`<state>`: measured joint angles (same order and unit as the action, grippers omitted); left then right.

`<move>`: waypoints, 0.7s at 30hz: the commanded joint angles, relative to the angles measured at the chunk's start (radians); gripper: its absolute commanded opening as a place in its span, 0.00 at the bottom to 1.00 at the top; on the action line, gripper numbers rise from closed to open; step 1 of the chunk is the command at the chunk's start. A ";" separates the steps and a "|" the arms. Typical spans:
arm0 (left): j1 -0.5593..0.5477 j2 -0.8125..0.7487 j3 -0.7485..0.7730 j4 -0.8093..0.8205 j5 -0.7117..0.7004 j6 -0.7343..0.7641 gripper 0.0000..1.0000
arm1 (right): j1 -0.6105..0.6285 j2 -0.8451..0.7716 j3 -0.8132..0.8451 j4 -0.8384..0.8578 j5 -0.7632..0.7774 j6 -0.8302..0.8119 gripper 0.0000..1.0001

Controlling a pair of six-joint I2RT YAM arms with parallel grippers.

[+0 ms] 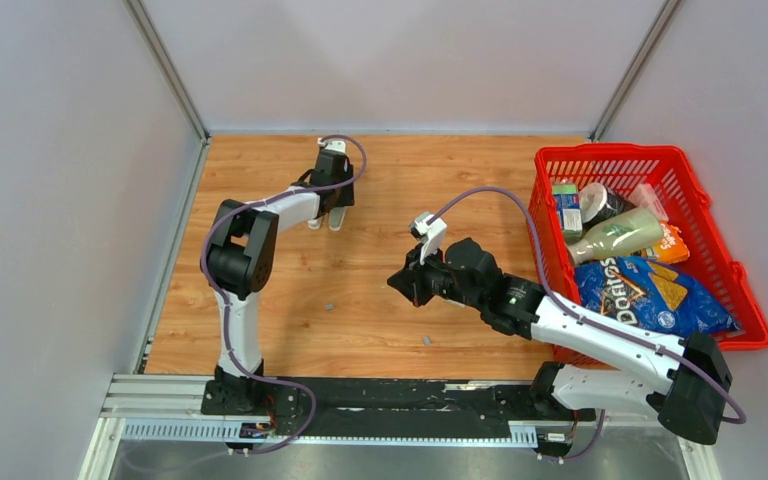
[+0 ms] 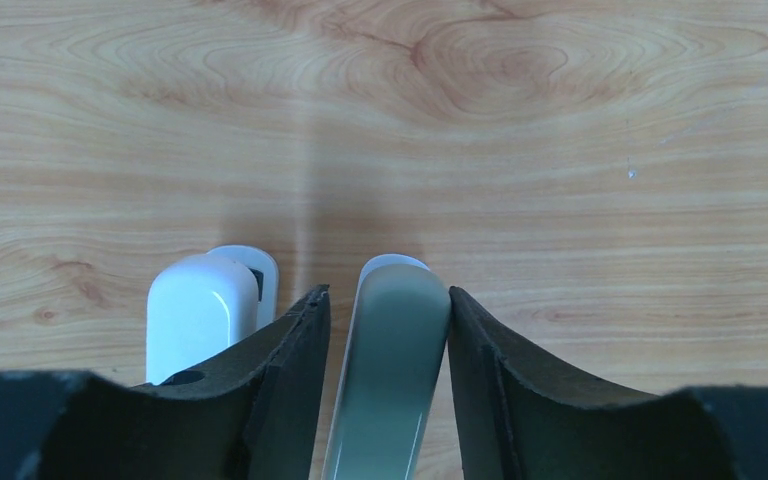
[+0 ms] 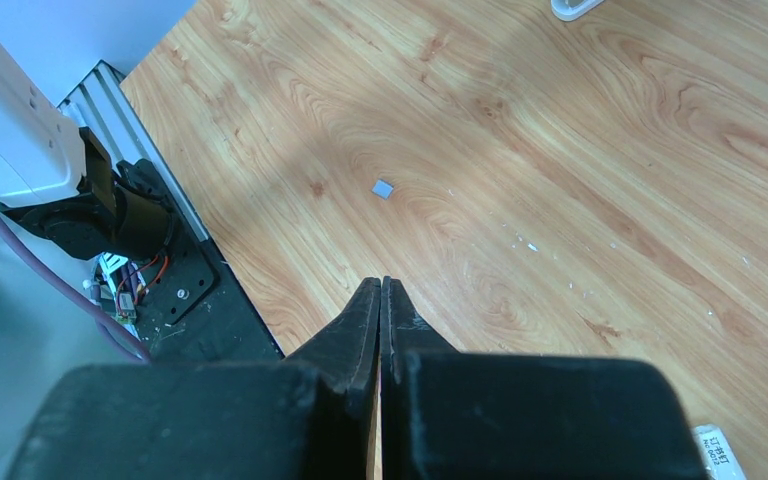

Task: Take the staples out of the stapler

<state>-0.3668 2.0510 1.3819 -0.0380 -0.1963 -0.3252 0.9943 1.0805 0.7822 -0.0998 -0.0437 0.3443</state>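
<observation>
My left gripper stands at the back of the table, its jaws half open around a white-grey stapler; the right finger touches it and a thin gap shows at the left finger. A second white stapler part lies just outside the left finger. Both white tips show in the top view. My right gripper is shut and empty, held above mid-table. A tiny grey staple strip lies on the wood ahead of it. Another grey strip lies nearer the front edge.
A red basket with chips, bottles and packets stands at the right. A small white printed box lies under the right arm. The stapler's end shows at the top of the right wrist view. Grey walls enclose the table.
</observation>
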 commanded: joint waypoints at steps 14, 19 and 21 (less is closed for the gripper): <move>0.003 -0.175 -0.015 -0.039 0.043 0.011 0.76 | 0.004 -0.051 0.026 -0.086 0.102 -0.013 0.30; 0.000 -0.303 -0.072 -0.039 0.103 -0.018 0.75 | 0.001 -0.070 0.045 -0.159 0.180 -0.019 0.49; 0.000 -0.346 -0.101 -0.034 0.139 -0.031 0.75 | -0.002 -0.068 0.054 -0.192 0.208 -0.007 0.53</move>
<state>-0.3668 1.8233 1.3212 -0.0914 -0.1303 -0.3317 0.9943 1.0325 0.7860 -0.2253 0.0704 0.3367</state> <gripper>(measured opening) 0.753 0.490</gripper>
